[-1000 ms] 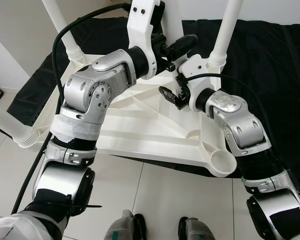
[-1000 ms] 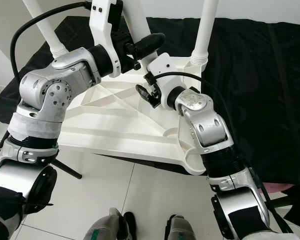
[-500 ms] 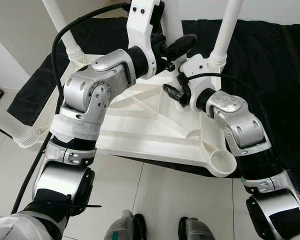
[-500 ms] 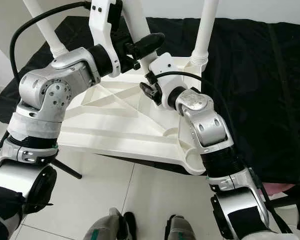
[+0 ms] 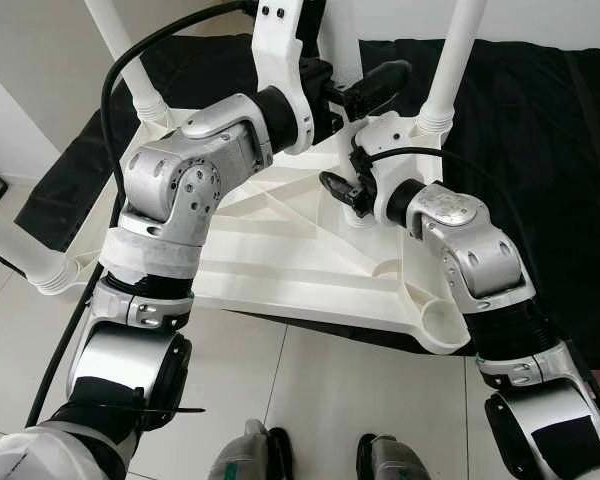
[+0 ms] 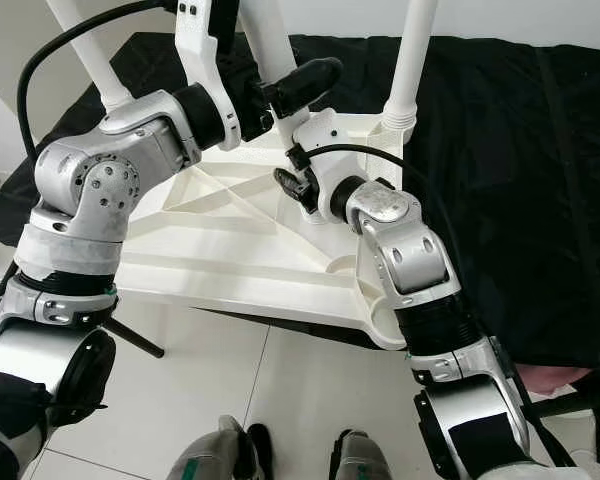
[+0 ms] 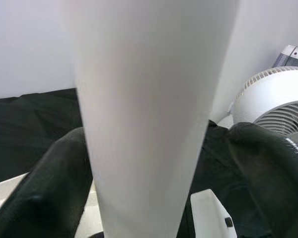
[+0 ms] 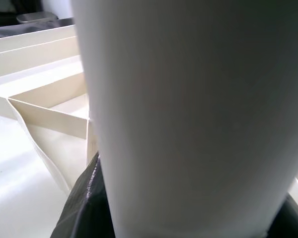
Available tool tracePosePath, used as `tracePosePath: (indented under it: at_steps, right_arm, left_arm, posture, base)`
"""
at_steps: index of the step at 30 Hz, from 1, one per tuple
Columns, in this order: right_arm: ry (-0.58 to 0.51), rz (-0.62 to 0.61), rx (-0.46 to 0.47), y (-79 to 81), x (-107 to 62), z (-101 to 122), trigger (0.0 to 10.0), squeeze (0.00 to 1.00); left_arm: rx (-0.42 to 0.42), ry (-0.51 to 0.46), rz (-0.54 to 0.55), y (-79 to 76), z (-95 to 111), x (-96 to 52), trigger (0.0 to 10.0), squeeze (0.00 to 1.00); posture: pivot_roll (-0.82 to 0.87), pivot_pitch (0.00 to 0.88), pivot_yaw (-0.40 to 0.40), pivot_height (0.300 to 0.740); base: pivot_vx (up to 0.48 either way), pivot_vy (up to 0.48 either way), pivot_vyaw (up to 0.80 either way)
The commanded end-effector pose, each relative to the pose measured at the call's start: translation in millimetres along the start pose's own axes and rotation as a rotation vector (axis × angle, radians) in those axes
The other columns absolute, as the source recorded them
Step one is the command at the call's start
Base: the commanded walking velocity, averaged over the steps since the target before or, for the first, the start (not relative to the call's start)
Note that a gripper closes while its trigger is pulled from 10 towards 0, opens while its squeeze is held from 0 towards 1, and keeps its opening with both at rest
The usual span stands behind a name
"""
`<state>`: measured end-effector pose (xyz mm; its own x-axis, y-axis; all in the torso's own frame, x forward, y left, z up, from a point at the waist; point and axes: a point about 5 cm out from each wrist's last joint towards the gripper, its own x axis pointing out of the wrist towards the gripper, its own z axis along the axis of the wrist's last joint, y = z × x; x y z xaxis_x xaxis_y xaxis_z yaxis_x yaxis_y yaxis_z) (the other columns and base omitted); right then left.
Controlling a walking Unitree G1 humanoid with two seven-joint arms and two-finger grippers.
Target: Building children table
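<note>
The upturned white table top (image 5: 280,250) lies ribbed side up on a black cloth (image 5: 540,120) spread over a raised work table. The right claw (image 6: 298,185) sits low, clenched around the base of a white leg (image 8: 188,114), away from its socket. That leg stands upright, long axis vertical, free end pointing up. Higher on it, the left claw (image 5: 365,90) straddles the shaft (image 7: 149,119); its fingers are open, and contact is unclear. Beyond stands another leg (image 5: 450,60).
</note>
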<state>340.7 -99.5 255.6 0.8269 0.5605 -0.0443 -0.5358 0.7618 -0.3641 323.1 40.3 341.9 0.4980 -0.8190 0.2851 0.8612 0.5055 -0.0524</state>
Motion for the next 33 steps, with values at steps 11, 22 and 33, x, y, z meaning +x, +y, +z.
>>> tracePosePath:
  at_steps: [11,22,33]
  right_arm:
    - [-0.023,-0.119,0.132,-7.4,1.5,-1.1,10.0,0.0]
    - [-0.057,-0.257,0.214,-17.5,-1.1,-4.0,10.0,0.0]
    - [-0.17,-0.42,0.247,-23.3,-18.7,-7.2,10.0,0.0]
  left_arm:
    - [0.046,-0.007,-0.079,-5.6,8.7,-5.4,10.0,0.0]
    - [0.061,-0.01,-0.068,-5.4,7.4,-10.9,10.0,0.0]
    - [0.056,0.036,0.039,-2.3,-26.1,-33.0,10.0,0.0]
  posture:
    - [-0.05,0.138,0.111,0.74]
    - [-0.06,0.123,0.106,0.74]
    - [-0.06,0.13,0.111,0.74]
  base:
    - [0.0,0.0,0.0]
    - [0.0,0.0,0.0]
    - [0.0,0.0,0.0]
